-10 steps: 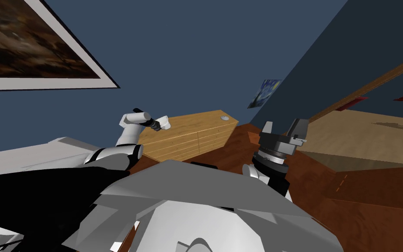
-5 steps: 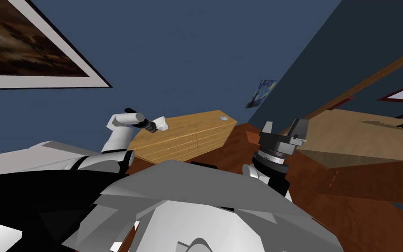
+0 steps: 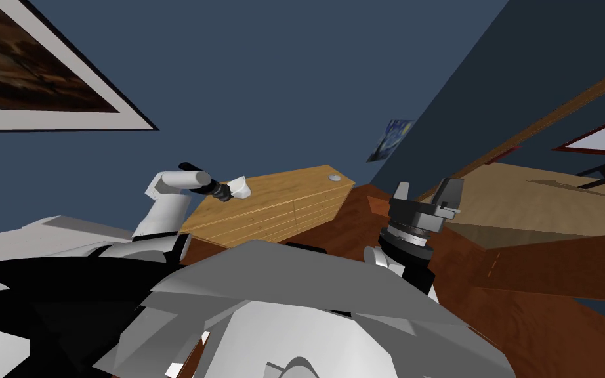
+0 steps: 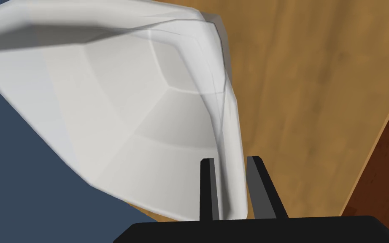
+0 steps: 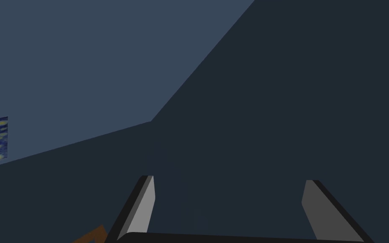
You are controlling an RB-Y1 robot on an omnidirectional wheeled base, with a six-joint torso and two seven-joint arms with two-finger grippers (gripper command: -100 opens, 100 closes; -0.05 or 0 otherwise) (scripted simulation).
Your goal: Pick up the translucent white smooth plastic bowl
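A translucent white bowl [image 4: 117, 105] hangs from my left gripper [image 4: 230, 185], whose two fingers pinch its rim, one inside and one outside the wall. In the head view the bowl [image 3: 241, 188] is a small white shape held at the end of my left arm, above the near-left end of a wooden dresser [image 3: 281, 197]. My right gripper [image 5: 227, 206] is open with nothing between its fingers; that arm [image 3: 413, 223] is raised at the right of my chest.
The dresser top carries a small grey round object [image 3: 334, 177] at its far corner. A dark blue wall stands behind, with a framed picture [image 3: 39, 72] at upper left and a small poster [image 3: 388, 139]. Reddish wood floor [image 3: 360, 216] lies beside the dresser.
My left arm has swung a little to the left with the bowl still gripped. The head view has also shifted slightly. The right arm has not moved.
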